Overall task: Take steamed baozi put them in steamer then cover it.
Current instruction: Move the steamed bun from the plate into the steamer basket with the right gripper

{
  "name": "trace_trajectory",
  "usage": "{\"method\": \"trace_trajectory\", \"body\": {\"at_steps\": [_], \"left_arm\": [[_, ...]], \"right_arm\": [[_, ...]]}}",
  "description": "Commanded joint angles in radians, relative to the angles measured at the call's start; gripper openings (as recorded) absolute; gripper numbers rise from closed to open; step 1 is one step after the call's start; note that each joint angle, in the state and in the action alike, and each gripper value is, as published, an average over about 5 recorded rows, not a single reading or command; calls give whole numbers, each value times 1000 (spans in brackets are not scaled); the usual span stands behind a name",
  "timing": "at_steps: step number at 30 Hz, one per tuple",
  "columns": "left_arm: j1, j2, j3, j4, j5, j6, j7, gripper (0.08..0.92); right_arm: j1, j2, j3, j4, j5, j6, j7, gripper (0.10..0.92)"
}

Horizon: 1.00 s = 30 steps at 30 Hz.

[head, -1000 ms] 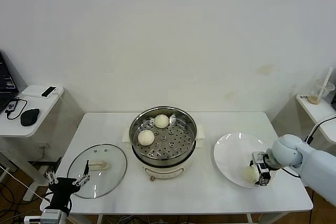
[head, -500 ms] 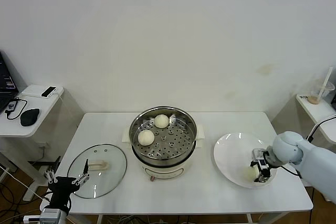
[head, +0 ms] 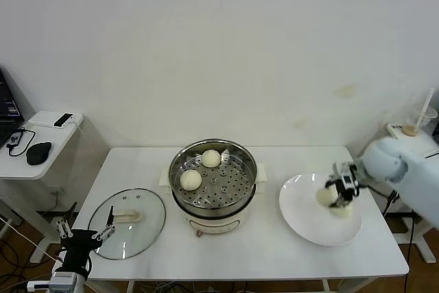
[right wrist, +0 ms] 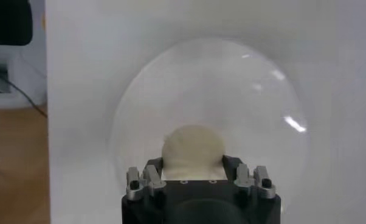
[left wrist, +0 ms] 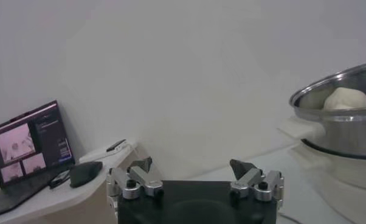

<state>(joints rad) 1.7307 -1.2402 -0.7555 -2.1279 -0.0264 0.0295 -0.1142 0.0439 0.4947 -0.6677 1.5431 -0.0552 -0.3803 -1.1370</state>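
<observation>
You've got a glass lid (head: 127,223) near-left on the white desk (head: 226,255), white plate (head: 302,219) right. Side table far left: laptop (left wrist: 31,149), mouse (head: 39,152), phone (head: 63,120).

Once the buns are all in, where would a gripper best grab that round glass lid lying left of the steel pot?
By the cream handle at the centre of the round glass lid, coming straight down from above. The lid lies flat, its rim flush with the white table, so only that raised bar offers a hold.

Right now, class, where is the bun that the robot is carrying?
In the head view, the bun is on the right, gripped by the right gripper above the white plate, to the right of the steamer.
</observation>
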Motion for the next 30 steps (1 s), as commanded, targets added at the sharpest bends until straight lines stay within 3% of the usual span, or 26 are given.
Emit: {"method": "trace_trajectory", "body": {"at_steps": [1,8,18,30], "left_arm": [[1,-2,0,0,-1,-2,-1,823],[3,-8,-12,-1,-1,-4,-2,823],[10,-19,-42,-25,4,-3,-2,823],[22,-38,-71,-32,2,-7,-3,823]], "right_arm": [[389,81,-158,-6,137,-14,-8,619],[582,293,-317,7,202,-9,17,623],[528,481,-414,38,244,105,80,628],[349,591,-516,-1,31,298,163,622]]}}
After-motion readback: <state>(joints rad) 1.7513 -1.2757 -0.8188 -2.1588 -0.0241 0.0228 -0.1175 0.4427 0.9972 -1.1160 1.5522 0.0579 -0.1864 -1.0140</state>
